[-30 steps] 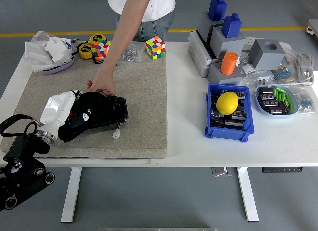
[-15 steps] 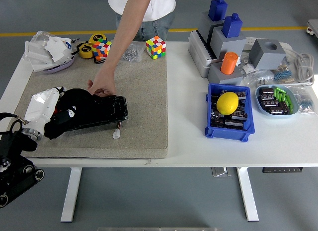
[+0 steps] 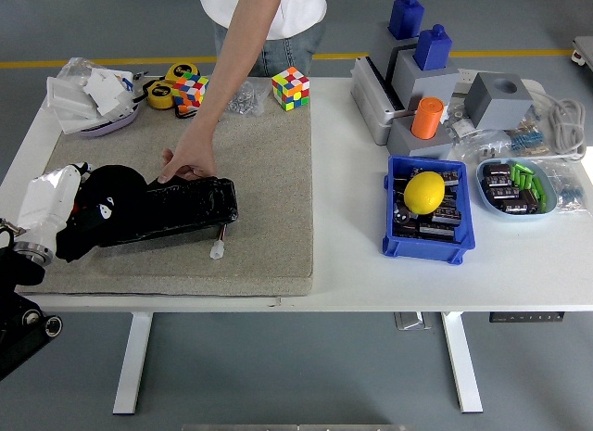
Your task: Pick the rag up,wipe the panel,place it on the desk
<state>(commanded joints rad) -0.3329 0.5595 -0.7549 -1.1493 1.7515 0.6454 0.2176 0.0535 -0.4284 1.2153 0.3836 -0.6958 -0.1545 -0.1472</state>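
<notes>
The robot's left hand [image 3: 56, 204], white with a silver ring at the wrist, enters from the lower left corner and lies low over the left end of the glossy black rectangular panel [image 3: 176, 206]. Its fingers are clenched on the black cloth rag [image 3: 97, 213], which is pressed against the panel's left end (bunched under the palm). The panel lies on a beige felt mat [image 3: 269, 185] covering the left half of the white table [image 3: 519, 278]. A person's hand [image 3: 188, 159] rests on the panel's far edge, the bare arm extending down from the table's far side. Beyond the table, grey floor carries a yellow line [image 3: 111, 62].
</notes>
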